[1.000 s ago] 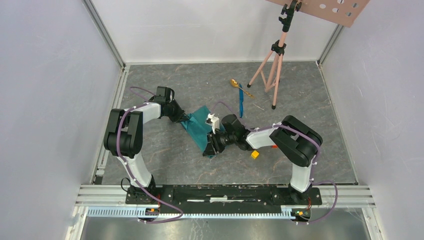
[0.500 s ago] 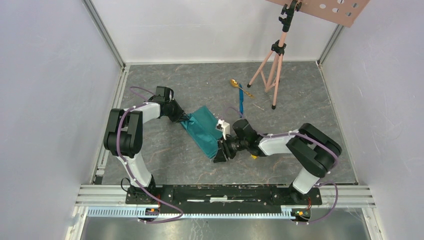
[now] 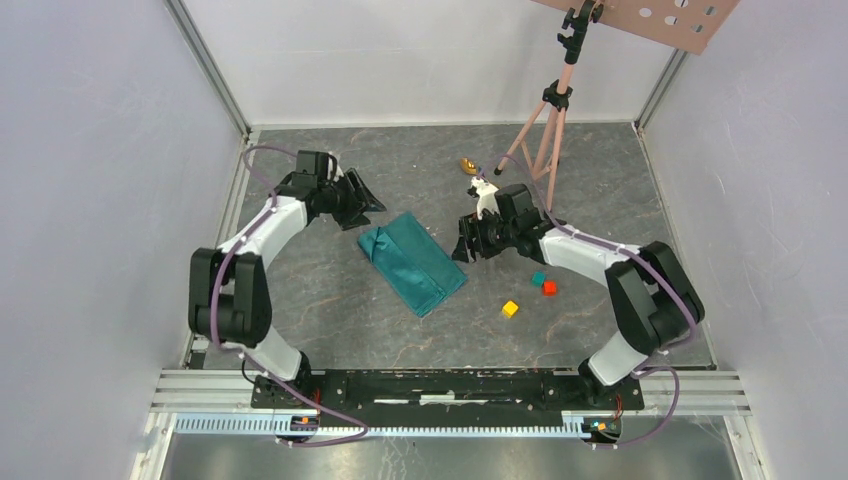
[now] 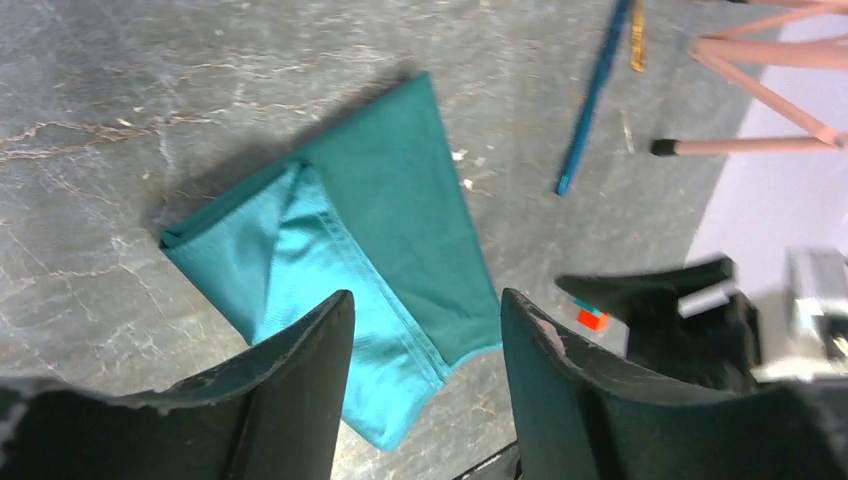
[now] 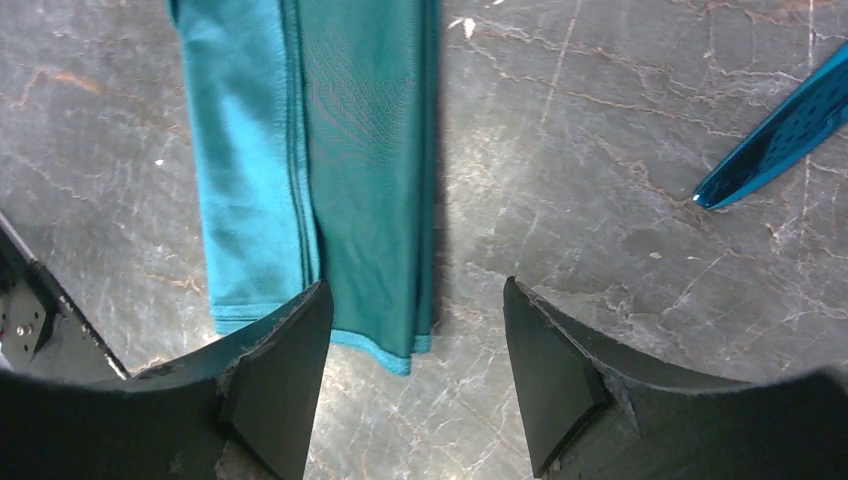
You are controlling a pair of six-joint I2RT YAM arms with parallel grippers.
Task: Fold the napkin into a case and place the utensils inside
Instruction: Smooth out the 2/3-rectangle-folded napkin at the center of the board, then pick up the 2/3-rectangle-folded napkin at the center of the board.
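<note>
The napkin (image 3: 411, 262) lies flat on the grey table as a long, narrow folded case, running from upper left to lower right. Its layered edges show in the left wrist view (image 4: 370, 230) and in the right wrist view (image 5: 320, 150). My left gripper (image 3: 366, 203) hovers open just beyond the case's far-left end, nothing between its fingers (image 4: 425, 300). To the right of the case my right gripper (image 3: 463, 243) is open and empty too (image 5: 415, 290). The gold spoon (image 3: 467, 165) lies behind the right arm. The blue knife (image 4: 595, 95) shows beside it, its tip at the right wrist view's edge (image 5: 775, 140).
A pink tripod (image 3: 545, 130) stands at the back right, close to the utensils. Teal (image 3: 538, 279), red (image 3: 549, 288) and yellow (image 3: 510, 309) cubes lie right of the case, under the right arm. White walls and metal rails enclose the table.
Both grippers let go of the napkin and opened. The left one lifted straight up, the right one swung up toward the utensils. The folded case now lies free.
</note>
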